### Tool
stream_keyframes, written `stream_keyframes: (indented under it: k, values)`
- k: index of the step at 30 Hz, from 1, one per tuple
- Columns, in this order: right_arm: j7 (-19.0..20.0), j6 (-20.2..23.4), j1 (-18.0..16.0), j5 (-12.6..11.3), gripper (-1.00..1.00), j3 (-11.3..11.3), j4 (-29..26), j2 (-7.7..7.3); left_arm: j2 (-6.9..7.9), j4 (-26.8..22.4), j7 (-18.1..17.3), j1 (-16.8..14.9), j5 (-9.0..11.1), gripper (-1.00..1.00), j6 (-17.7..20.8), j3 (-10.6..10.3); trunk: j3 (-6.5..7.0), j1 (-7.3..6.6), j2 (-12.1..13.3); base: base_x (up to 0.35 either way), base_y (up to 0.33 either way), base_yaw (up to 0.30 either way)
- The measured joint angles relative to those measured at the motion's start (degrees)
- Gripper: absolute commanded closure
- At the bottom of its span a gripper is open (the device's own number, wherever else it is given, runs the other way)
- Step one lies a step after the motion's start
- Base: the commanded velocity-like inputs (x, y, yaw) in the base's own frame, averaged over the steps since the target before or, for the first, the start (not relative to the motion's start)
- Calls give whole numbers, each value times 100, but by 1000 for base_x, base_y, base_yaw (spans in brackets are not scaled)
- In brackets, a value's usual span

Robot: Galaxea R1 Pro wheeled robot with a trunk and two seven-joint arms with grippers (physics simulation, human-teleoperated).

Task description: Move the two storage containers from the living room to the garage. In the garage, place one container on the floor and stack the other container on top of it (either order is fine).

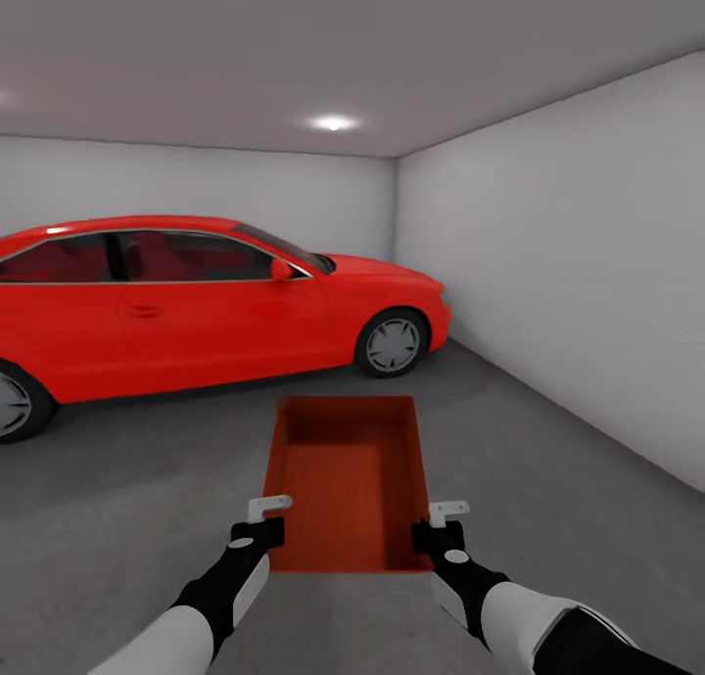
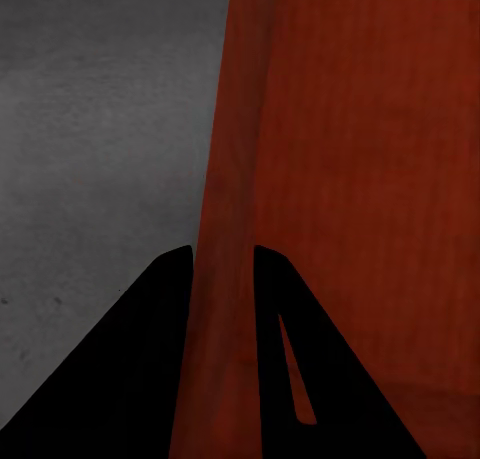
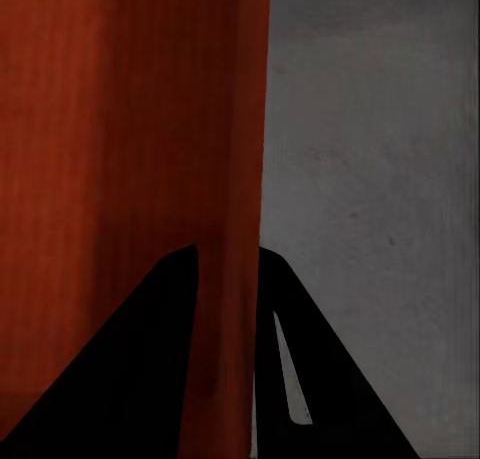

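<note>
**Orange-red bin carried into the garage, both arms on it**

Orange-red plastic fills the middle of the head view: one storage container [image 1: 348,479], open top up, sits at six o'clock, held out in front of the trunk above the grey concrete floor [image 1: 147,499]. The left gripper [image 1: 266,518] pinches the left side wall near the closest corner, and the right gripper [image 1: 443,523] does the same on the right wall. Both wrist views confirm it, with a thin wall clamped between two dark fingers [image 2: 140,379] on the left and fingers [image 3: 140,379] on the right, narrow and gripping.

A red car [image 1: 196,303] is parked from nine to twelve o'clock, with a white wall [image 1: 587,303] running along at three.

Now the set-down, as I read it: lower both arms together so the bin stays level, pick open concrete well short of the car, and release only once the base is flat on the ground.

The count: one container in view, one car, two grippers, one ceiling light [image 1: 333,122].
</note>
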Motion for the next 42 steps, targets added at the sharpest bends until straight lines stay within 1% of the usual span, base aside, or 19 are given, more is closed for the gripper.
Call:
stream_keyframes:
  k: [17,35,42]
  values:
    - [0,-3,-1,3,100,-5,-2,0,2,-6,1,-1,7,100,1,-9,0,1,0,15,0,-284]
    - [0,-3,0,1,100,-2,-2,0,2,-6,0,0,6,100,0,-7,0,-2,0,311,0,-284]
    - [0,-2,0,2,100,-4,-3,0,2,-6,1,-1,7,100,0,-8,0,-2,0,320,68,-284]
